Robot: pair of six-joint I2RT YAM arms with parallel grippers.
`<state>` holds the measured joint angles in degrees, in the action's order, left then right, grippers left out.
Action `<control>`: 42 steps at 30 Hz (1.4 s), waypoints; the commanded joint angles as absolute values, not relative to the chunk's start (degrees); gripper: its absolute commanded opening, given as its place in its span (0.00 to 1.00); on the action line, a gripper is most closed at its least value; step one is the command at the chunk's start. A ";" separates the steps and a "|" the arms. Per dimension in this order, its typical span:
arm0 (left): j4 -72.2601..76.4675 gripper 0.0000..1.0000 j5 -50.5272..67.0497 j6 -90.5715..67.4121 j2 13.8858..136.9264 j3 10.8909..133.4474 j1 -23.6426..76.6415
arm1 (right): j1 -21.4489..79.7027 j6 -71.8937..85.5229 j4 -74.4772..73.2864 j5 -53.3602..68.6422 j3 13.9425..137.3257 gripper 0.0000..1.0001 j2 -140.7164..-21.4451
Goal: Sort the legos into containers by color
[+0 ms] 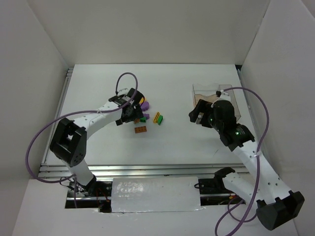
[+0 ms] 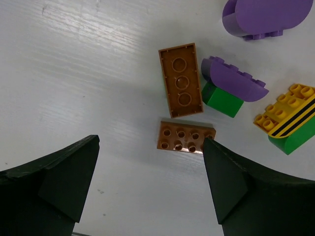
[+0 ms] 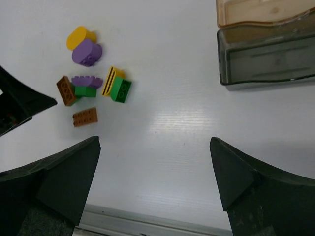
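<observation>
Barely started: legos [image 3: 87,53] all clustered on counter [image 3: 172,123], none seen in containers [image 3: 266,54] ahead-right of right fingers [image 3: 54,182]. Right fingers wide apart, empty. Left fingers [image 2: 64,182] wide apart too, gripping nothing, orange-brown brick [image 2: 186,136] lying just ahead between them.

legos [image 2: 180,81]: glossy smooth plastic | containers [image 3: 266,59]: clear tinted plastic, smooth | table [image 2: 74,73]: matt, faintly streaked surface

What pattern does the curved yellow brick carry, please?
Curved yellow plastic brick: black stripes; left wrist view.
</observation>
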<state>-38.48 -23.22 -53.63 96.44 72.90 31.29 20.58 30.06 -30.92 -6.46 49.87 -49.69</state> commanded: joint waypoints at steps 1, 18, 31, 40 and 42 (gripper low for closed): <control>-38.14 0.99 -26.80 -58.00 97.90 75.15 34.44 | 21.36 29.71 -31.46 -3.60 47.20 0.99 -46.76; -32.97 0.98 -24.44 -57.57 105.46 70.84 39.29 | 21.88 29.97 -31.03 3.33 41.92 1.00 -40.78; -29.18 0.98 -24.87 -53.26 107.22 70.22 39.29 | 22.06 29.97 -30.59 4.13 41.57 1.00 -42.27; -28.83 0.86 -24.79 -54.23 109.51 68.82 39.29 | 22.32 29.97 -30.94 3.78 42.54 1.00 -42.36; -28.13 0.69 -24.18 -53.88 109.42 68.21 39.37 | 22.41 29.97 -30.94 3.78 42.63 0.99 -42.28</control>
<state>-28.18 -24.47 -54.33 108.07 70.08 39.16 21.69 30.20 -32.03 3.75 41.65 -42.68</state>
